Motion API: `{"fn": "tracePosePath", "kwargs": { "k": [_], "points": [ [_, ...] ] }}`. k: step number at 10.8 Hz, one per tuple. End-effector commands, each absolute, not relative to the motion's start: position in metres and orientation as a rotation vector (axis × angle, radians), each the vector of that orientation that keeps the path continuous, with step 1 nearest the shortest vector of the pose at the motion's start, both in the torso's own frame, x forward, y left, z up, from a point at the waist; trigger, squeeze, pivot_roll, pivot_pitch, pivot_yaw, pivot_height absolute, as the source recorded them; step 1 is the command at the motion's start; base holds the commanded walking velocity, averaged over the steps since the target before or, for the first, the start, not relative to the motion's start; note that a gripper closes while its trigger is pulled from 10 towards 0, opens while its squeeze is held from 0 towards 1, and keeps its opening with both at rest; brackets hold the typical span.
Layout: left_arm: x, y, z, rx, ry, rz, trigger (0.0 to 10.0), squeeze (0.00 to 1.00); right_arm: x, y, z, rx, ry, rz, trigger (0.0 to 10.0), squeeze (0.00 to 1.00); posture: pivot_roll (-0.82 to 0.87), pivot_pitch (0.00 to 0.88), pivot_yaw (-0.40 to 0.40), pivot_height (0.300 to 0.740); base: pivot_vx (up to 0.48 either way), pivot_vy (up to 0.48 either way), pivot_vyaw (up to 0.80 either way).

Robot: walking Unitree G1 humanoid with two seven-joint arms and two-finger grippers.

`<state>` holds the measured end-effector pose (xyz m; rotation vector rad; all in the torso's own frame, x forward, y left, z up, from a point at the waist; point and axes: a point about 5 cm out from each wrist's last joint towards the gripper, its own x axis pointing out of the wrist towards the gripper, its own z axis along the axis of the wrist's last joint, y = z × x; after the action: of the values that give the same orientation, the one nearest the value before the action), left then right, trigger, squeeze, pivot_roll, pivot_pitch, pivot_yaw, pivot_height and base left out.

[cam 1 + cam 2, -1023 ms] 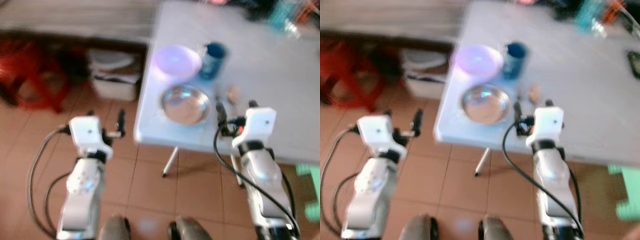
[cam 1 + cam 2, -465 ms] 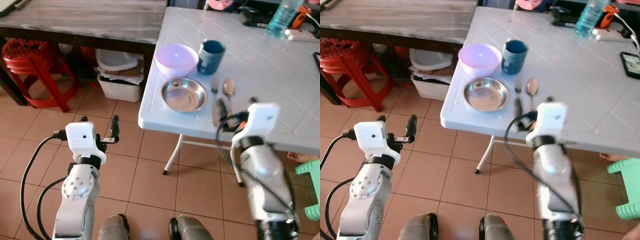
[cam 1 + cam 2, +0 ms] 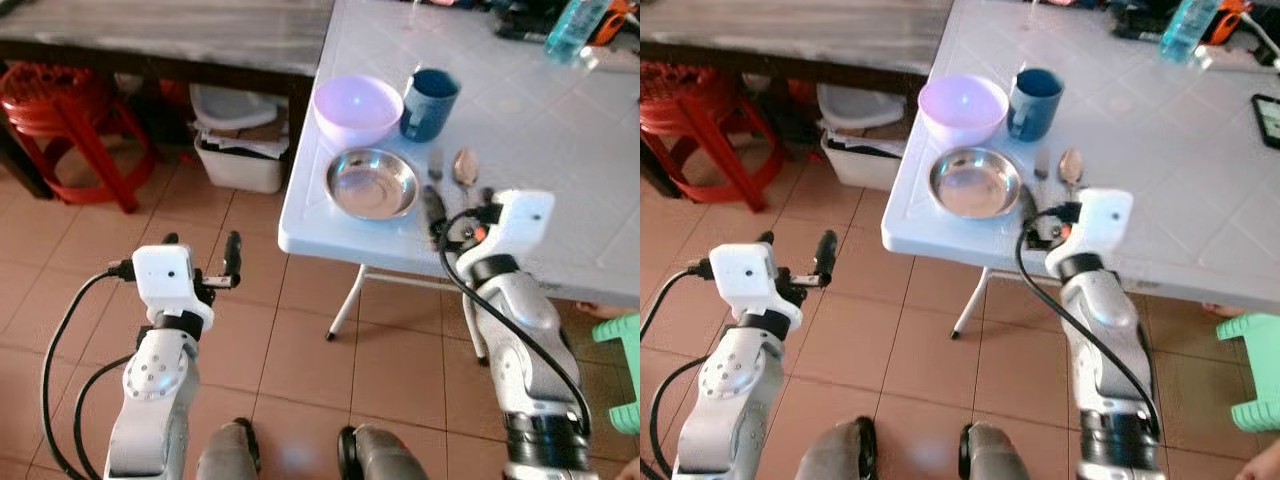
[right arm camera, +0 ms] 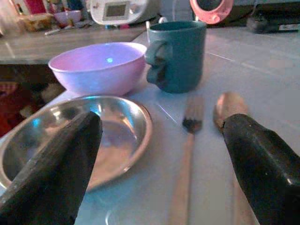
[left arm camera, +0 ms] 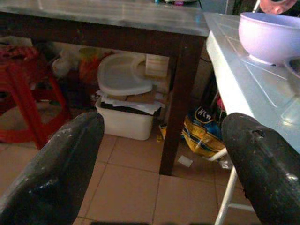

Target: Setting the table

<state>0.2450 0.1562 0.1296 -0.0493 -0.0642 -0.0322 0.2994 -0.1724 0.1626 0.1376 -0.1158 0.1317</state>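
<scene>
On the white table (image 3: 560, 130), right claw (image 4: 159, 154) gapes wide, empty, straddling the fork (image 4: 185, 159); left claw (image 5: 164, 154) equally wide.

A floor of terracotta tiles (image 3: 300, 350) is seen beneath the left hand (image 3: 200, 245). A dark wooden bench (image 3: 170, 35) is set beyond it, with a red stool (image 3: 70, 110) and a white bin (image 3: 240, 150) below. A white plastic bench (image 3: 560, 150) is placed beside.

Both eye views look steeply down from the head at the counter (image 3: 560, 130) edge and floor. The right wrist view skims low and close over the steel plate (image 4: 70, 136), shared with both.
</scene>
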Motion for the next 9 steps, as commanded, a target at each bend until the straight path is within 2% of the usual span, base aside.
{"fn": "tracePosePath", "kwargs": {
  "k": [1,9],
  "points": [
    [0.243,0.157,0.132,-0.042,-0.067,-0.032,10.0,0.00,0.303,-0.172,0.162,0.160,-0.096,0.153,10.0,0.00,-0.02,0.216,-0.013,0.740,0.000,0.000,0.00],
    [0.244,0.157,0.132,-0.032,-0.051,-0.059,10.0,0.00,0.318,-0.159,0.154,0.278,-0.010,0.235,10.0,0.00,0.00,0.222,0.004,0.740,0.000,0.000,0.00]
  ]
}}
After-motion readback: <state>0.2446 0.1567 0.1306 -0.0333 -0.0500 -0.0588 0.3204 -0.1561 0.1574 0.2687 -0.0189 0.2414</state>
